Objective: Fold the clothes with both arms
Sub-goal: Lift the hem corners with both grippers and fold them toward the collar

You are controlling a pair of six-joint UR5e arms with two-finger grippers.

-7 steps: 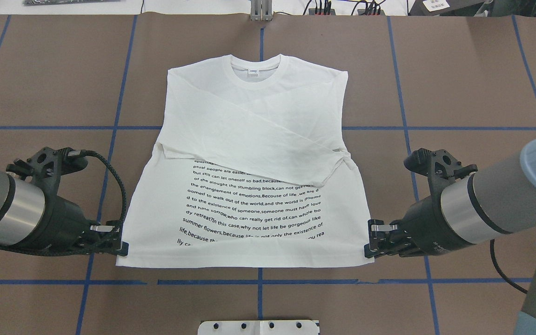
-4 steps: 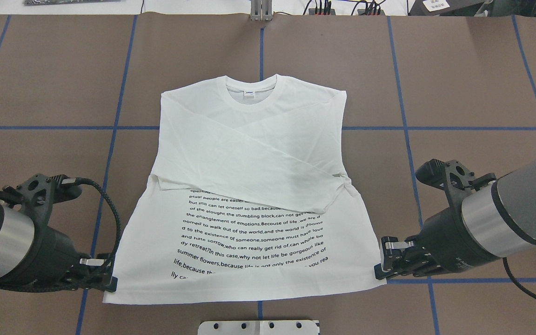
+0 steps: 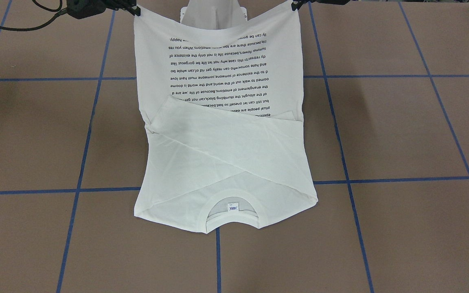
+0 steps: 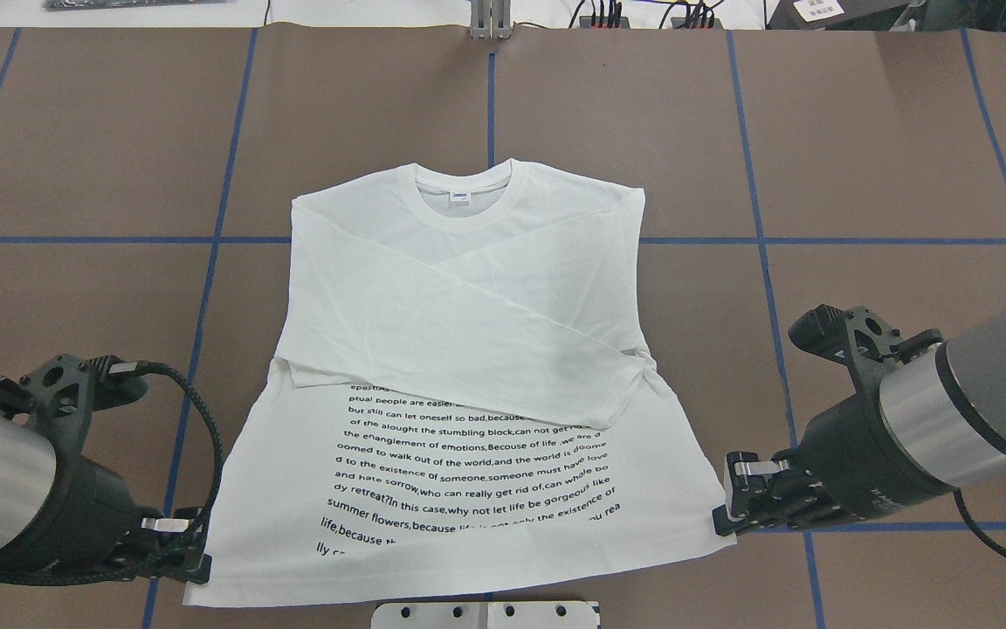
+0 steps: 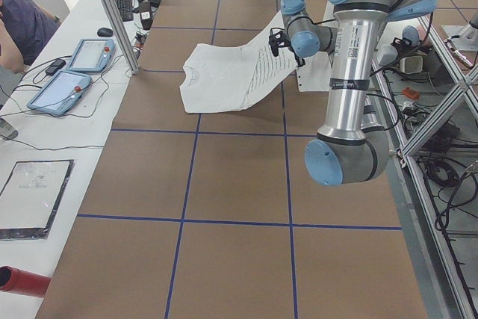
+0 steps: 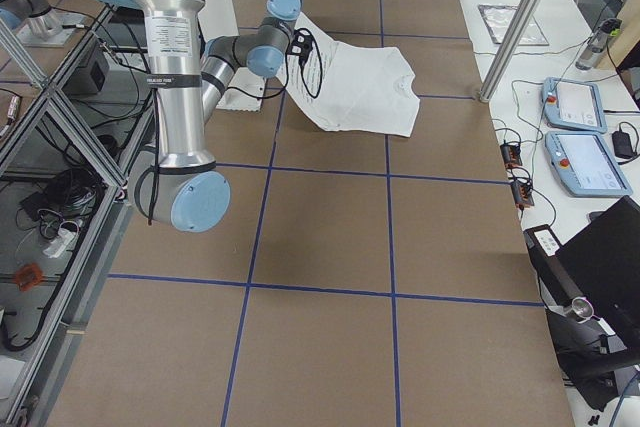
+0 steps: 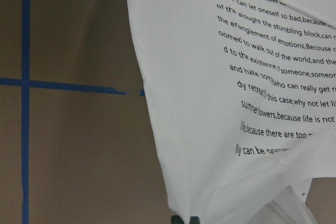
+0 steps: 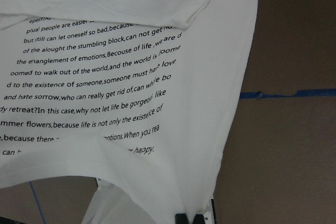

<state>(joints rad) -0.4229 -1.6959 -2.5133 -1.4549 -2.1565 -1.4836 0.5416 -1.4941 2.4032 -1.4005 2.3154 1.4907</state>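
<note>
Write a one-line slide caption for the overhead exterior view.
The black left gripper and right gripper pinch the hem corners of the white long-sleeved printed T-shirt, sleeves crossed.

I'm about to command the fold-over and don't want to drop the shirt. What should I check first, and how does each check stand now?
1. Left gripper shut on a hem corner of the shirt: ok.
2. Right gripper shut on the other corner: ok.
3. Sleeves crossed flat over the chest: ok.
4. Collar end resting on the table: ok.
5. Hem clear of the base: cannot tell.
</note>
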